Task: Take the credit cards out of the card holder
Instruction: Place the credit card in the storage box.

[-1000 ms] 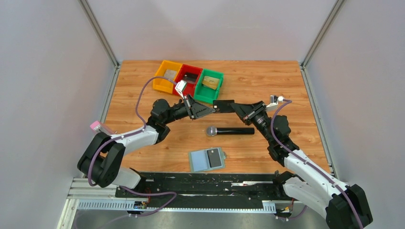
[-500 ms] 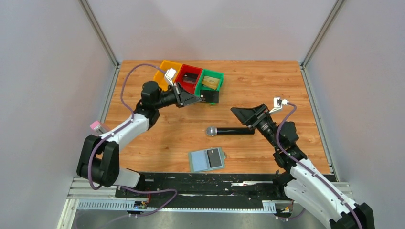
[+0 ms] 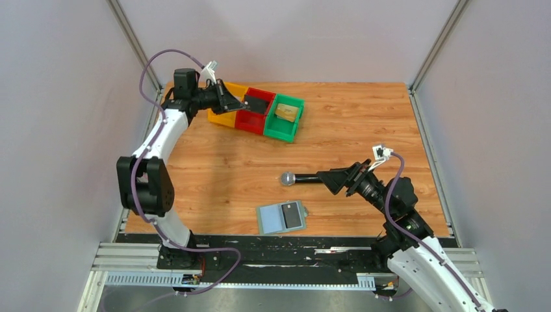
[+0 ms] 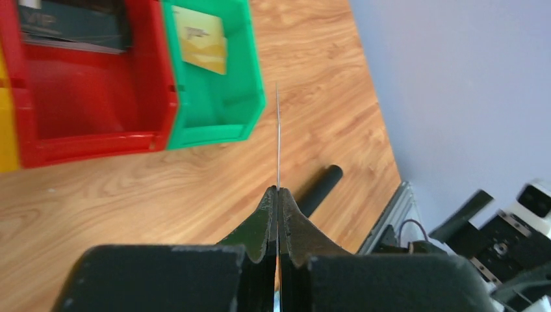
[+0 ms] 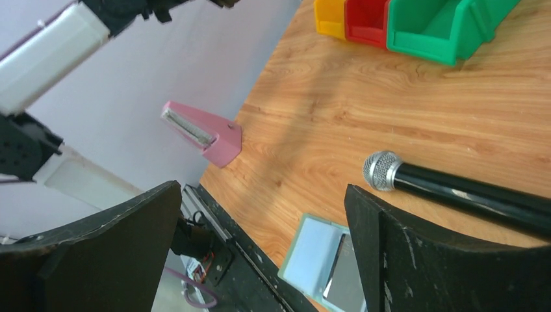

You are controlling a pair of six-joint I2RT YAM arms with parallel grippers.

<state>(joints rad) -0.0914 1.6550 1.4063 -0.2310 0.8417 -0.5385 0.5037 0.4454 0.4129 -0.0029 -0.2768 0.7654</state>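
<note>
The pale blue-grey card holder [image 3: 271,220] [image 5: 312,255] lies open near the table's front edge. One dark card [image 3: 293,216] [image 5: 343,276] sits in its right panel. My left gripper [image 3: 236,101] [image 4: 278,190] is shut on a thin dark credit card [image 4: 277,130], seen edge-on in the left wrist view. It holds the card high at the back left, over the bins. My right gripper [image 3: 328,177] [image 5: 263,195] is open and empty. It hangs above the table beside the microphone, to the right of and beyond the holder.
A yellow bin [image 3: 221,118], a red bin [image 3: 250,123] and a green bin [image 3: 281,135] stand in a row at the back left. A gold card [image 3: 286,112] [image 4: 200,39] lies in the green one. A black microphone [image 3: 305,178] [image 5: 455,188] lies mid-table. A pink wedge [image 5: 201,133] sits at the left edge.
My right gripper opened, let go of the dark card and drew back toward the near right. My left gripper carried the card back and left, from mid-table to above the bins.
</note>
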